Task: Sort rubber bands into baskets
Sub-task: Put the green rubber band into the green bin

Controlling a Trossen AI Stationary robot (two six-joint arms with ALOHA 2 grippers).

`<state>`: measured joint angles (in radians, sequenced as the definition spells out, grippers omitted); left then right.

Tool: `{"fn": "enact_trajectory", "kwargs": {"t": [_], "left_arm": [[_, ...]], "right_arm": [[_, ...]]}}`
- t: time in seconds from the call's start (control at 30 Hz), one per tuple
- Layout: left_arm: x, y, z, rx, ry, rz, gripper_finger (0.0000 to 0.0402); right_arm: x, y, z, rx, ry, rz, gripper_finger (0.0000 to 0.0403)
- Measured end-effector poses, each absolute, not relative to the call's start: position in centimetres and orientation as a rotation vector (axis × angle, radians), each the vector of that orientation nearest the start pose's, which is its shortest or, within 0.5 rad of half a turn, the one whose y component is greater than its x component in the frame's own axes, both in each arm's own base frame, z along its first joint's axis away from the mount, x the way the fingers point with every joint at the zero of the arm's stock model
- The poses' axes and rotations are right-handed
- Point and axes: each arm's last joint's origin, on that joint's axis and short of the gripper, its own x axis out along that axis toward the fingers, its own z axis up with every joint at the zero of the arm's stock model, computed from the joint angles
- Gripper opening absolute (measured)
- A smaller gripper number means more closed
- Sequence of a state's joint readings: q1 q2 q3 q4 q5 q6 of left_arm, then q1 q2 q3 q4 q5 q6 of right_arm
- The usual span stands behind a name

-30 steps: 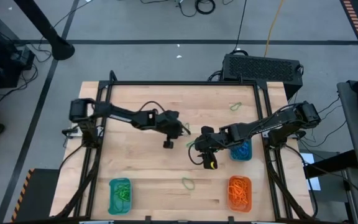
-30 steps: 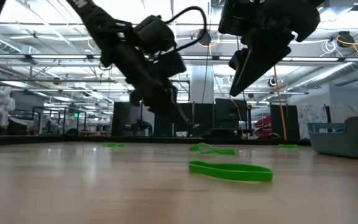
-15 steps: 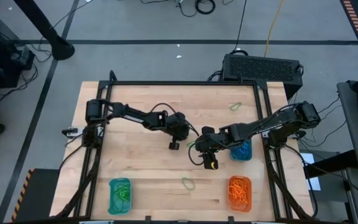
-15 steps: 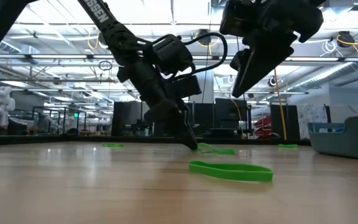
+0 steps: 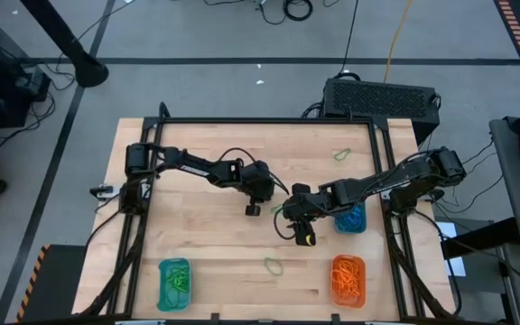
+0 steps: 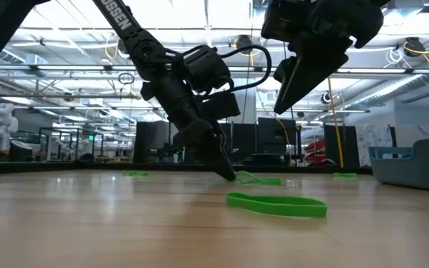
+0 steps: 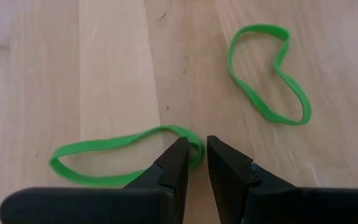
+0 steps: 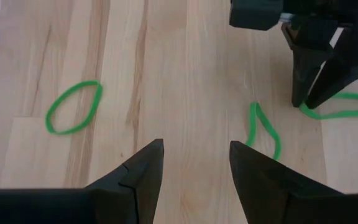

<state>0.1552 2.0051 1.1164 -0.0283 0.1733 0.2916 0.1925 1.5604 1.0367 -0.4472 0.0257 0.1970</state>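
Looking straight down, my left gripper reaches to mid-desk, my right gripper just beside it; bare wood lies open toward the near edge, where a teal basket and orange basket sit, another teal basket under my right arm.

Low view: left fingers slant down to the wood; right gripper hangs well above.

Left wrist: my fingers, nearly closed, are at one green rubber band's end; a second band lies apart.

Right wrist: my fingers are spread wide, empty, over bare wood between two green bands.
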Motion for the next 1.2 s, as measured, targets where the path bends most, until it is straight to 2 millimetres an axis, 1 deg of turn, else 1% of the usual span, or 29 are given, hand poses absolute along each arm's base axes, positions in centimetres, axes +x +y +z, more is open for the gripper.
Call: {"fn": "enact_trajectory", "kwargs": {"t": [0.2, 0.27, 0.3, 0.37, 0.57, 0.63, 0.77, 0.83, 0.87, 1.0, 1.2], "left_arm": [[38.7, 5.6, 10.2, 0.108, 0.915, -0.164, 0.0064], [38.7, 5.6, 10.1, 0.106, 0.927, -0.166, 0.0052], [38.6, 5.6, 10.1, 0.104, 0.936, -0.168, 0.0039], [38.5, 5.5, 10.3, 0.102, 0.942, -0.171, 0.0013], [37.8, 5.2, 11.9, -0.016, 0.932, -0.232, 0.0004], [37.5, 4.9, 12.8, -0.032, 0.928, -0.258, 0.0003], [36.9, 4.6, 16.2, -0.017, 0.867, -0.265, 0.0002], [36.3, 4.0, 17.6, -0.012, 0.868, -0.276, 0.0002], [36.0, 3.5, 18.1, -0.009, 0.874, -0.288, 0.0002], [34.2, 1.3, 21.7, -0.011, 0.855, -0.334, 0.0001], [30.3, -3.4, 26.2, -0.041, 0.869, -0.398, 0.0001]], "right_arm": [[30.9, 5.9, 21.7, 0.076, 0.974, 0.058, 0.0176], [30.9, 5.9, 21.7, 0.075, 0.974, 0.058, 0.0176], [30.9, 5.9, 21.7, 0.074, 0.974, 0.059, 0.0176], [30.9, 5.9, 21.7, 0.073, 0.974, 0.059, 0.0176], [30.8, 5.9, 21.7, 0.073, 0.974, 0.059, 0.0176], [30.8, 5.9, 21.7, 0.073, 0.974, 0.059, 0.0176], [30.8, 5.9, 21.7, 0.075, 0.974, 0.058, 0.0176], [30.8, 5.9, 21.7, 0.076, 0.974, 0.058, 0.0176], [30.8, 5.9, 21.7, 0.076, 0.974, 0.058, 0.0176], [30.8, 5.9, 21.7, 0.078, 0.974, 0.057, 0.0176], [30.9, 5.9, 21.7, 0.094, 0.972, 0.049, 0.0176]]}}
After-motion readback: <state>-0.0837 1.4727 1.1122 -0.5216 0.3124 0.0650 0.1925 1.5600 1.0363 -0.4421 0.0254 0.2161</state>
